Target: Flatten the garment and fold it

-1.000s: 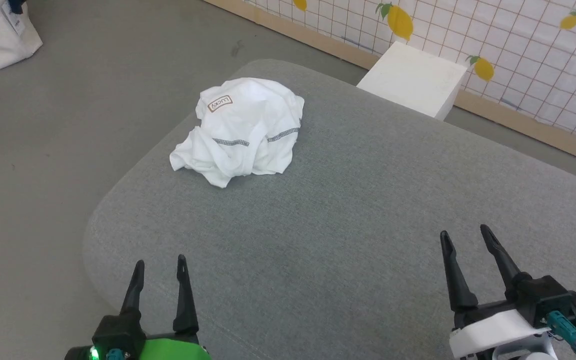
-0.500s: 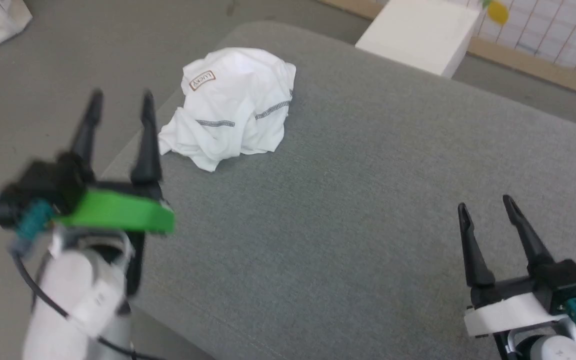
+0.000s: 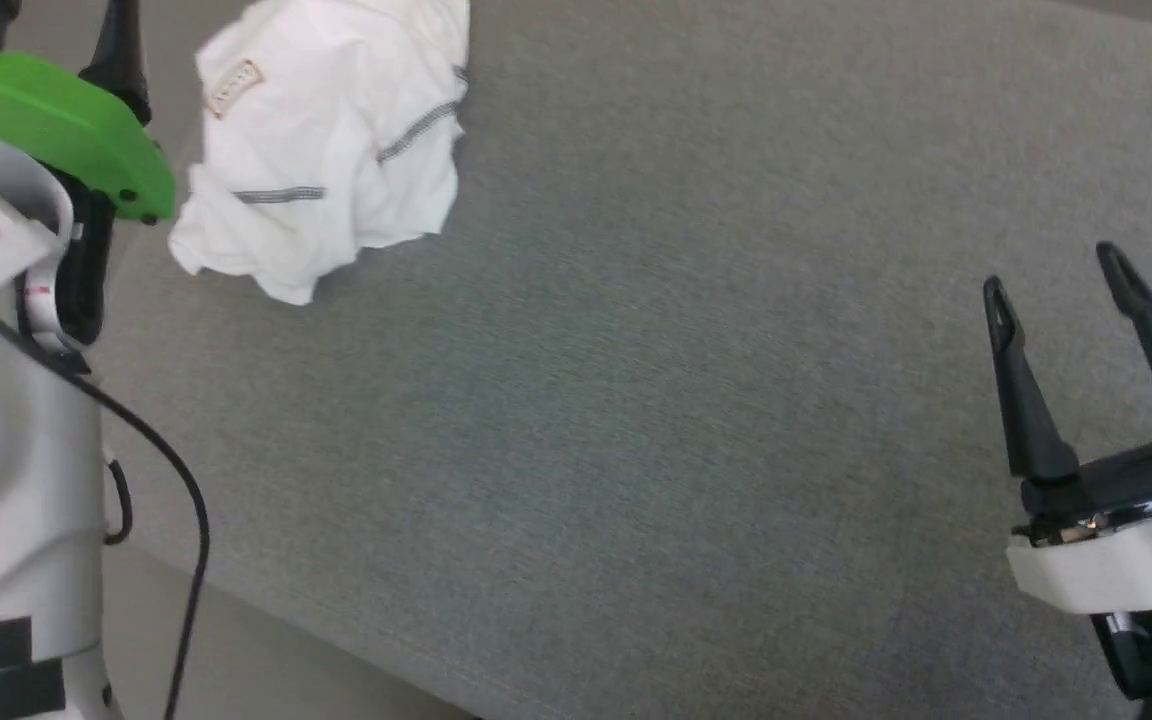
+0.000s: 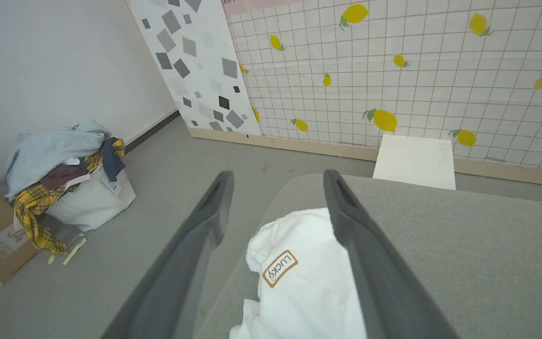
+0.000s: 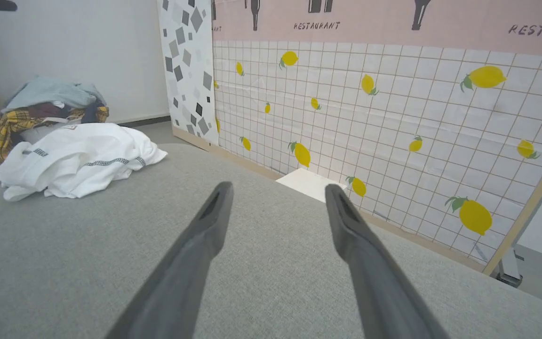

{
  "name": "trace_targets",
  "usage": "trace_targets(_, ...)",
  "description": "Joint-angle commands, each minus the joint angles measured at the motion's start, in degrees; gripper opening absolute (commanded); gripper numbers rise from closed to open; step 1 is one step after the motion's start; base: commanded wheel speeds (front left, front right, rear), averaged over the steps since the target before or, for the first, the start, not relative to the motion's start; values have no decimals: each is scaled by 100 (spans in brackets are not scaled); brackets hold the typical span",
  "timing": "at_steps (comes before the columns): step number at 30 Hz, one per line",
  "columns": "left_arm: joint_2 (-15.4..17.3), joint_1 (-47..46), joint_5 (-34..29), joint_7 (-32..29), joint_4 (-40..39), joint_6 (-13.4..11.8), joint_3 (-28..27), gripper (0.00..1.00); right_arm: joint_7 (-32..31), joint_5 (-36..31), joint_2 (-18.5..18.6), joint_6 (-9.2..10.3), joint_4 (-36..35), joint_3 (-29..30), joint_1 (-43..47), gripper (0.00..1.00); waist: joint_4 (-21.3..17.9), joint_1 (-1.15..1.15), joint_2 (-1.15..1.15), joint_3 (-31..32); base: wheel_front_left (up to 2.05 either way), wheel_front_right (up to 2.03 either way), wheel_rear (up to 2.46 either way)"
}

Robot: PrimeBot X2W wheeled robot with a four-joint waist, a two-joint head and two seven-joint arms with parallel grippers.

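Note:
The garment (image 3: 326, 150) is a crumpled white heap with grey zigzag seams and a small brown-bordered patch. It lies near the far left corner of the grey cushioned surface (image 3: 686, 400). My left arm's green wrist mount (image 3: 56, 120) hangs just left of the heap. In the left wrist view my left gripper (image 4: 278, 178) is open and raised over the garment (image 4: 299, 282), with the patch between its fingers. My right gripper (image 3: 1054, 275) stands open and empty at the lower right, far from the cloth. In its own view, the right gripper (image 5: 278, 189) has the garment (image 5: 78, 157) far off to its left.
A rigid white box (image 4: 414, 162) stands on the floor beyond the surface, against the lemon-patterned wall. A white bag heaped with mixed clothes (image 4: 64, 160) sits on the floor to the left. The cushioned surface drops off at its rounded left edge (image 3: 151, 290).
The head camera has tipped down and the scene has shifted up. My left arm has risen from the lower left to beside the garment. The right gripper stays open.

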State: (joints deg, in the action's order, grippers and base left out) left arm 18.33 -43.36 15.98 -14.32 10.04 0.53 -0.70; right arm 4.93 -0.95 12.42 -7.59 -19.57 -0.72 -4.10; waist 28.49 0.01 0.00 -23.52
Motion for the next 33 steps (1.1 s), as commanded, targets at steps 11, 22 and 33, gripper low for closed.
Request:
trace_targets(11, 214, -56, -117, -705, 1247, -126, 143, 100, -227, 147, 283, 10, -516, 130, -223, 100, -819, -1, 0, -1112, 0, 0, 0)
trace_targets(22, 274, 124, -130, -991, 2140, -295, 206, 0, -311, 240, 439, 10, -705, 248, -204, 100, -891, -1, 0, -1404, 0, 0, 0)
trace_targets(33, 510, -151, -53, 42, 2131, -428, -83, 0, -95, 301, 188, 10, -376, 160, -322, 100, -1002, -1, 0, -851, 0, 0, 0)
